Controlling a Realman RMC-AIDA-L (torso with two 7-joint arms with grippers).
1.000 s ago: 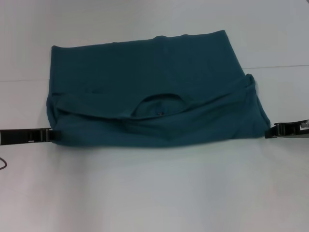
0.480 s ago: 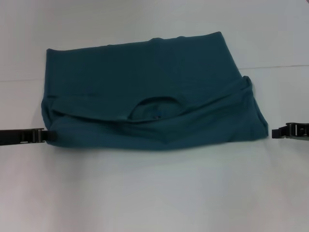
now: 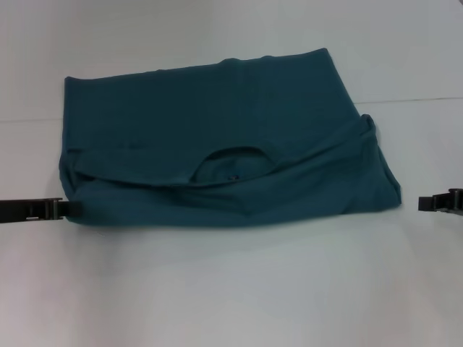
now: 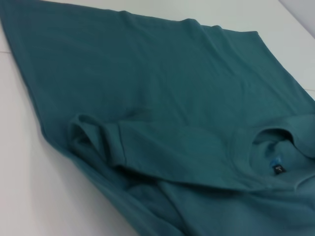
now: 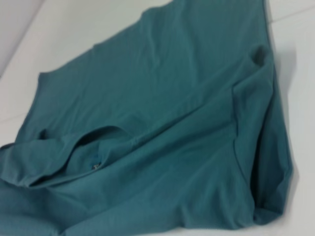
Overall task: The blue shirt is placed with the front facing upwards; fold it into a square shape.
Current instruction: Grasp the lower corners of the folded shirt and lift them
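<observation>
Black left gripper [image 3: 66, 209] sits at the blue shirt's [image 3: 217, 137] near left corner, grip unclear; right gripper [image 3: 425, 203] hangs just off its right edge, holding nothing, its opening unclear. Shirt lies folded on the white table [image 3: 239, 289], neckline showing.

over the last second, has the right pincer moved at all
Yes. In the head view the right pincer has drawn back rightward, off the blue shirt, leaving bare table between them.

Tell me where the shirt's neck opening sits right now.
In the head view the neck opening lies near the middle of the blue shirt, toward its near folded edge, between the left gripper and the right gripper.
</observation>
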